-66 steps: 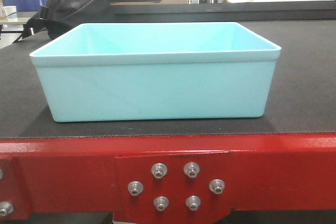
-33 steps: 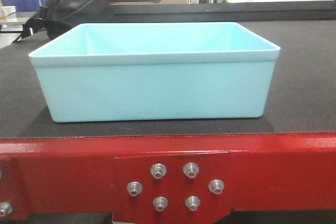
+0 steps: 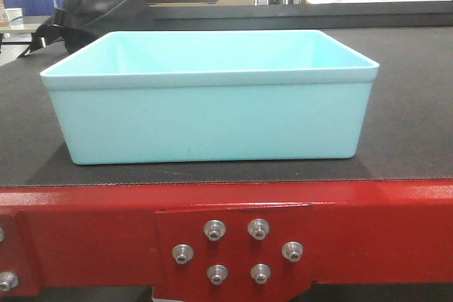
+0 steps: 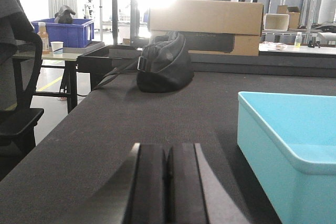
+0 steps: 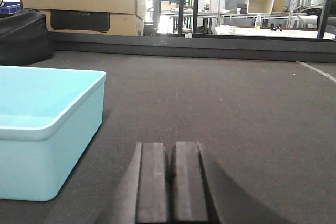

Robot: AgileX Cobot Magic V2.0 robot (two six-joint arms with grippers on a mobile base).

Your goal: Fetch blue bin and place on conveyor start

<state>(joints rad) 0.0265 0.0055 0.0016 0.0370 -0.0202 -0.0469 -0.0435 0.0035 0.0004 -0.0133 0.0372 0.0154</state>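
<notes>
The pale aqua blue bin [image 3: 209,97] rests empty and upright on the dark grey belt of the conveyor start [image 3: 410,118], just behind the red frame [image 3: 368,221] with its bolt plate. My left gripper [image 4: 167,153] is shut with nothing in it, low over the belt to the left of the blue bin [image 4: 294,140]. On the bin's other side my right gripper [image 5: 172,153] is also shut and empty, apart from the blue bin [image 5: 47,129]. Neither gripper shows in the front view.
A black bag [image 3: 99,8] lies on the belt behind the bin at the left, black bag [image 4: 163,64]. Cardboard boxes [image 5: 81,3] stand beyond the belt's far edge. A dark blue crate [image 4: 63,31] sits on a side table, and a black chair [image 4: 16,77] is at the far left.
The front view jittered slightly; the bin stays in the same place on the belt. Nothing else has visibly changed.
</notes>
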